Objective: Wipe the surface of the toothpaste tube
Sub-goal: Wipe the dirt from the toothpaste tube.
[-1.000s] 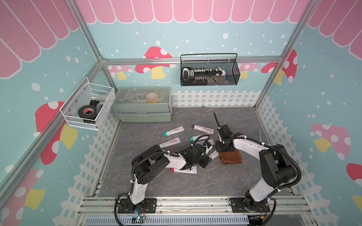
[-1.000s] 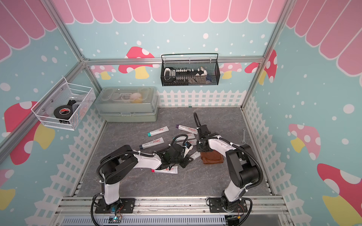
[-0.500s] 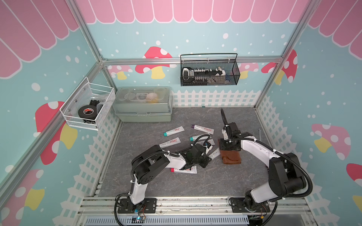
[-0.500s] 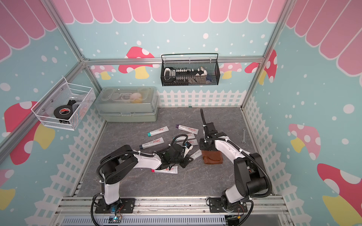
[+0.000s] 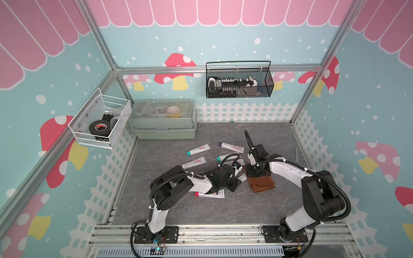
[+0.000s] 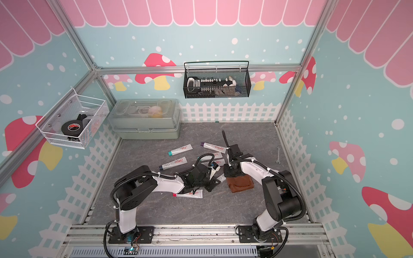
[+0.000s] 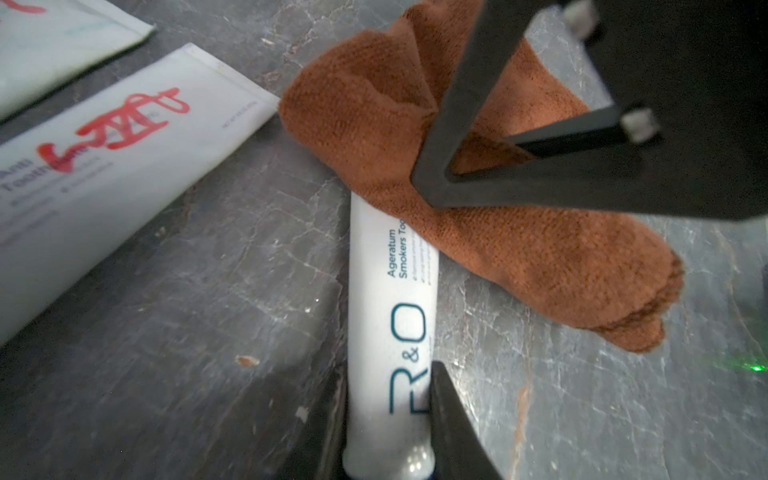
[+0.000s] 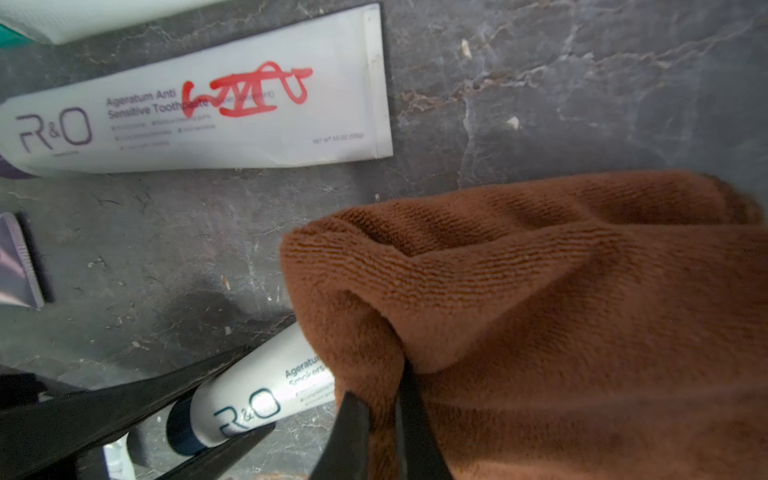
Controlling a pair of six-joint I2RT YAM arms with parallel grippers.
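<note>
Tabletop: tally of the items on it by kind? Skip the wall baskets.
toothpaste tubes: 7 visible (arms cover part of the cluster)
brown cloth: 1
wrench: 1
lidded storage box: 1
Total: 10

White links point(image 5: 288, 172), black joints point(image 5: 169, 189), ribbed cables point(image 5: 347, 202), black left pincer point(image 7: 388, 419)

Smooth plastic tube point(image 7: 376, 291), fuzzy brown cloth point(image 7: 519, 257), matt marbled tabletop point(image 7: 208, 291)
</note>
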